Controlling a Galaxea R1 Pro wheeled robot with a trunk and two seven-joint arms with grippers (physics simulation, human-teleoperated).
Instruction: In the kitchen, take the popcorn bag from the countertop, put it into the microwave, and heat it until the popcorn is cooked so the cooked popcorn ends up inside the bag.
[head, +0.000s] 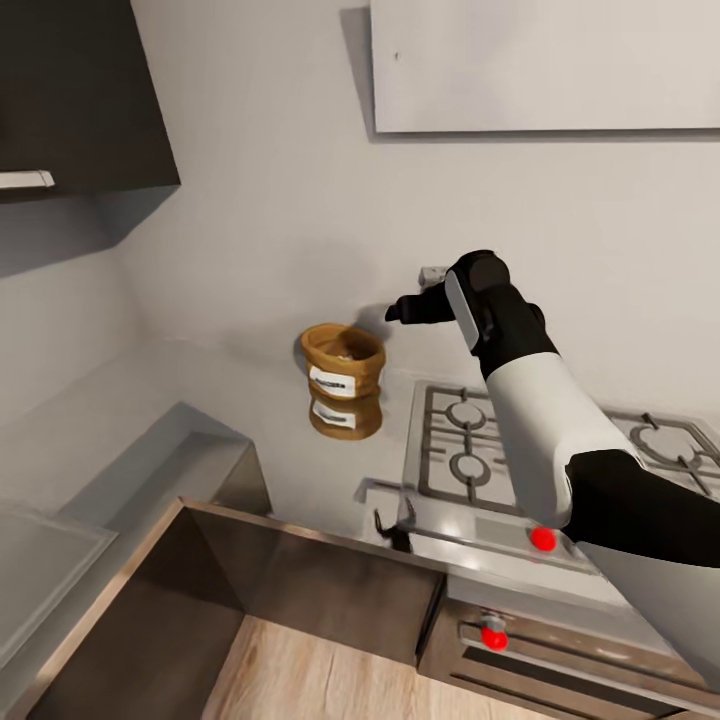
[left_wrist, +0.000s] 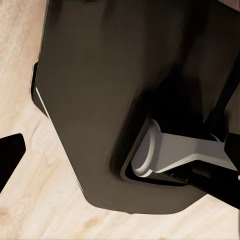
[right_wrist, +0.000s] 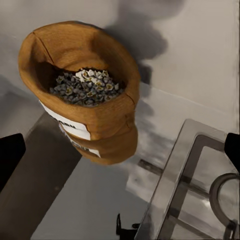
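Your right tool (head: 400, 310) hangs above the glossy grey bench (head: 250, 440), close to the grey wall and just beside the squat brown burlap popcorn bag (head: 343, 367) with its white printed label. The tool does not touch the bag; it sits slightly higher, toward the hob side. In the right wrist view, its 2 dark fingertips (right_wrist: 11, 157) stand far apart at the picture's edges, so the tool is spread wide with nothing between the jaws.

The bag (right_wrist: 95, 95) stands upright on the bench, mirrored in the shiny surface beneath it, between the corner of the bench and the steel gas hob (head: 480, 460) with grey grates. Its rolled rim is open, and you can see a heap of small pale kernels (right_wrist: 85, 86), the popcorn, filling the mouth. The hob's edge (right_wrist: 175, 170) lies near the bag but apart from it.

Below the hob front you have 2 red round knobs (head: 543, 539), and a dark cabinet front (head: 300, 590) runs under the bench over a pale wooden floor (head: 320, 680). A dark wall cabinet (head: 80, 90) hangs at the upper left, a white hood panel (head: 545, 65) at the upper right.

In the left wrist view, 2 dark fingertips (left_wrist: 10, 155) of your left tool show far apart at the picture's edges, over the wooden floor (left_wrist: 45, 200) and the robot's dark base (left_wrist: 100, 100); that tool is spread wide.
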